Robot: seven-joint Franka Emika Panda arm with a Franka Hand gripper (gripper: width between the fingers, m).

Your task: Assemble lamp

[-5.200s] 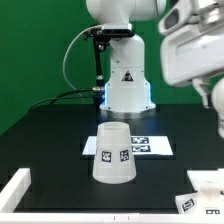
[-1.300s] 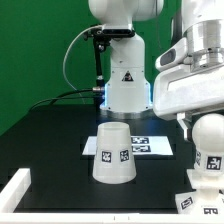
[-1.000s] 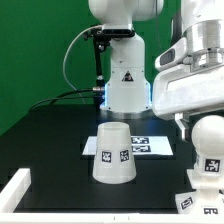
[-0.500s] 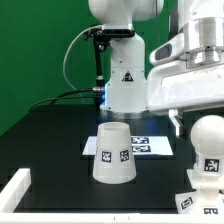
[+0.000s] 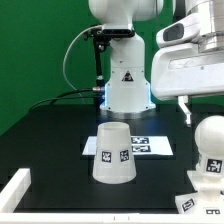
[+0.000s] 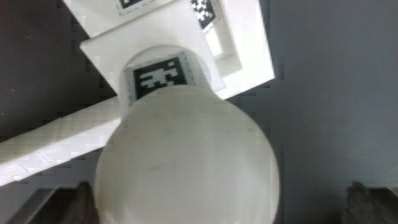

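Note:
The truncated-cone shade [image 5: 112, 152] stands wide end down at the table's middle, its tags facing the camera. At the exterior view's right, the round-headed bulb [image 5: 210, 144] stands upright on the square-footed base [image 5: 205, 186]. My gripper [image 5: 208, 110] hangs just above the bulb's head; one finger [image 5: 186, 111] shows and the other is out of frame. In the wrist view the bulb's head [image 6: 187, 150] fills the middle, with the base's tagged foot [image 6: 160, 75] beyond it. My gripper [image 6: 199, 205] is open, with the left dark finger right at the bulb's edge and the right one well off it.
The marker board [image 5: 148, 146] lies behind the shade. The arm's own pedestal [image 5: 125, 85] stands at the back with a cable to its left. A white rail [image 5: 15, 190] lies at the front left corner. Another white bar [image 6: 54, 150] runs beside the base.
The gripper has risen from around the bulb's sides to above its head, leaving the bulb standing on the base. The shade has not moved.

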